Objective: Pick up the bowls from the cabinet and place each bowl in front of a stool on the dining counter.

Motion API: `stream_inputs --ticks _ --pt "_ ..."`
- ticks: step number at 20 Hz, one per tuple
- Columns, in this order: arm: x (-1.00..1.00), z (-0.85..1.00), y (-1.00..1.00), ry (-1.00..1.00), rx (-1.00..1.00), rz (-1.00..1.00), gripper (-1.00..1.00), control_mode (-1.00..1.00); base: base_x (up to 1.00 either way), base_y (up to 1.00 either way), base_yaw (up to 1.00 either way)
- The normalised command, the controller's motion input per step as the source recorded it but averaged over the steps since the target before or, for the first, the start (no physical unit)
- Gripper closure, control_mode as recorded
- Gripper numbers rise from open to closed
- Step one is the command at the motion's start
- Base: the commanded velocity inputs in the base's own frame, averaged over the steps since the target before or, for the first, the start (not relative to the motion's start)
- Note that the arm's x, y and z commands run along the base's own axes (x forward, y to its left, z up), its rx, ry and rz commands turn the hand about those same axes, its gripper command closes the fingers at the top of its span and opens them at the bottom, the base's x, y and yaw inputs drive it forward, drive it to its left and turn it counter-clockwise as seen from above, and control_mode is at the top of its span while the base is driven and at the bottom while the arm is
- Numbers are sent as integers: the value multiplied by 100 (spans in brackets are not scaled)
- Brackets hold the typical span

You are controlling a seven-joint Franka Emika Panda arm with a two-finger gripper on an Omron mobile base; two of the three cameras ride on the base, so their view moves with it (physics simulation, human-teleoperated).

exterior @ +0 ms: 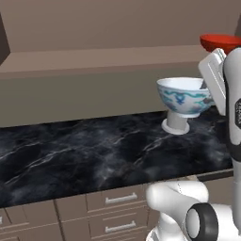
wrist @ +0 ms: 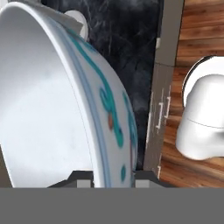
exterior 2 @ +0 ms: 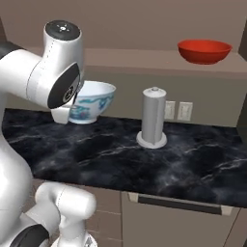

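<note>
My gripper (wrist: 111,180) is shut on the rim of the white bowl with the blue-green pattern (wrist: 57,100), one finger inside and one outside. That bowl (exterior: 184,96) hangs upright in the air above a black counter, in front of the cabinet, with the gripper (exterior: 207,92) at its right rim. In the right base view my arm covers the left side of the patterned bowl (exterior 2: 95,101). The red bowl (exterior: 220,42) (exterior 2: 204,50) rests on the cabinet's ledge (exterior: 94,59) (exterior 2: 135,58) to the right. The dining counter and the stools are out of view.
A narrow black marble counter (exterior: 94,150) (exterior 2: 169,164) over drawers (exterior: 117,200) runs below the ledge. A grey paper-towel holder (exterior 2: 153,118) (exterior: 176,125) stands on it, just right of and behind the held bowl. Wall outlets (exterior 2: 176,110) sit behind it.
</note>
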Motion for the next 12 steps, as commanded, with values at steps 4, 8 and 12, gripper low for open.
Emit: stream_inputs --ticks 4,8,12 --pt "0 0 0 0 0 0 100 100 -100 -29 -50" --pt "0 0 0 0 0 0 100 100 -98 -4 -72" --pt "0 0 0 0 0 0 100 100 -56 0 -93"
